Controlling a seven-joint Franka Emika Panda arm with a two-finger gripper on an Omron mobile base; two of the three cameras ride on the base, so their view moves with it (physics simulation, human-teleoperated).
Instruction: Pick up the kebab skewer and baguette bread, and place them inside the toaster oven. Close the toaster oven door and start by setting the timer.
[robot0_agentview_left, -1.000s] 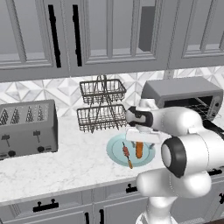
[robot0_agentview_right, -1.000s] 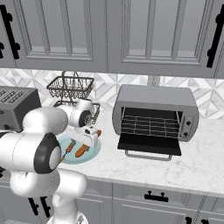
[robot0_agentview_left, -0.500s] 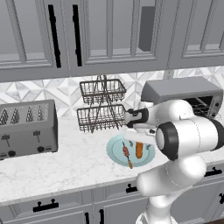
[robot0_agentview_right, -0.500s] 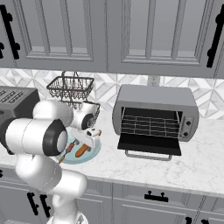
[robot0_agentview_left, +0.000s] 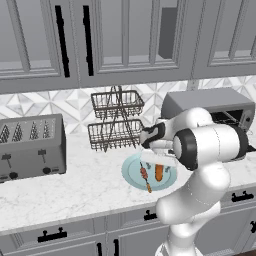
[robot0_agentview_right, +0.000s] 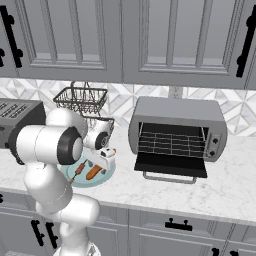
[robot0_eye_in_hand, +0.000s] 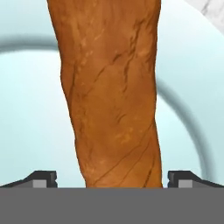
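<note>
No text, label, brand, number or sign can be read anywhere in these pictures. The toaster oven (robot0_agentview_right: 176, 131) and the toaster (robot0_agentview_left: 31, 146) carry knobs and levers, but no markings on them can be made out.

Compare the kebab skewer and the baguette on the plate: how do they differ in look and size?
The kebab skewer is a thin stick with small red-brown and orange chunks; the baguette is one plain orange-brown piece with a cracked crust. The skewer is slimmer and reaches further toward the counter edge; the baguette is thicker. The open gripper straddles the baguette, not the skewer. Both lie side by side on the pale teal plate.
</note>
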